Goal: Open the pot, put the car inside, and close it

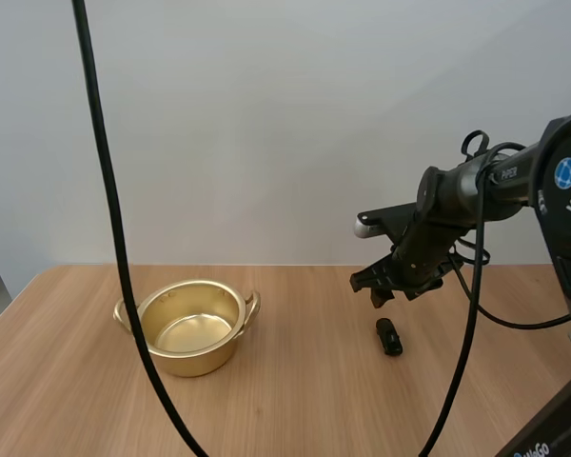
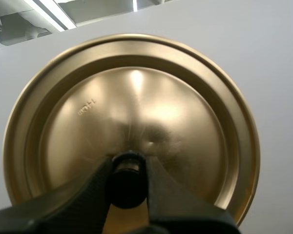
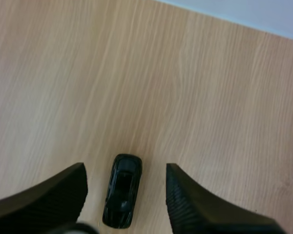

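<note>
- pot: gold, with two side handles, it stands with its lid off on the wooden table, lower left of centre in the high view.
- the lid, round and gold, is in the grip of the left gripper; the two black fingers are clenched on the dark knob at the lid's middle.
- the car, small and black, lies on the table right of centre in the high view, well apart from the pot and to its right.
- the right gripper hangs just above the car, right of centre in the high view.
- in the right wrist view its fingers are released and stand apart, ribbed faces turned to each other, with the car on the table between them and touching neither.
</note>
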`<state>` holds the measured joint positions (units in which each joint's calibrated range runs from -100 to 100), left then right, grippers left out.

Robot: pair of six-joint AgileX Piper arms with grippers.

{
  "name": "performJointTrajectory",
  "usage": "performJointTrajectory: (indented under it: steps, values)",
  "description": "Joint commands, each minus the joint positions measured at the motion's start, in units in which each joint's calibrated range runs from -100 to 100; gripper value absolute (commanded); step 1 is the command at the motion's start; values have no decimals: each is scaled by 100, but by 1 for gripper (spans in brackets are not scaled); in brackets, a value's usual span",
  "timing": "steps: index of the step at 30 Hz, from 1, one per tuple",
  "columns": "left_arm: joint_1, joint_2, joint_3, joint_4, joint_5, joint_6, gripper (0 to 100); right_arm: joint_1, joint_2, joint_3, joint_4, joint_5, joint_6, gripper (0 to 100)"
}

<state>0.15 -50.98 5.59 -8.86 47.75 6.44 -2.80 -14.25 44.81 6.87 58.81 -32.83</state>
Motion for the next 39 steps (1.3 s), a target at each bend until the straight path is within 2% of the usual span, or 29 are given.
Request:
performJointTrajectory:
  steps: [1, 28, 36, 39]
  values:
    - [5, 4, -7, 8, 17, 2, 0, 7, 9, 29, 9, 26, -4, 86]
    - [5, 83, -7, 8, 71, 114, 0, 7, 1248, 30, 148, -275, -240, 86]
    - [5, 83, -7, 8, 71, 114, 0, 7, 1262, 30, 148, -338, -293, 81]
    - [5, 83, -7, 8, 71, 114, 0, 7, 1262, 30, 148, -338, -293, 70]
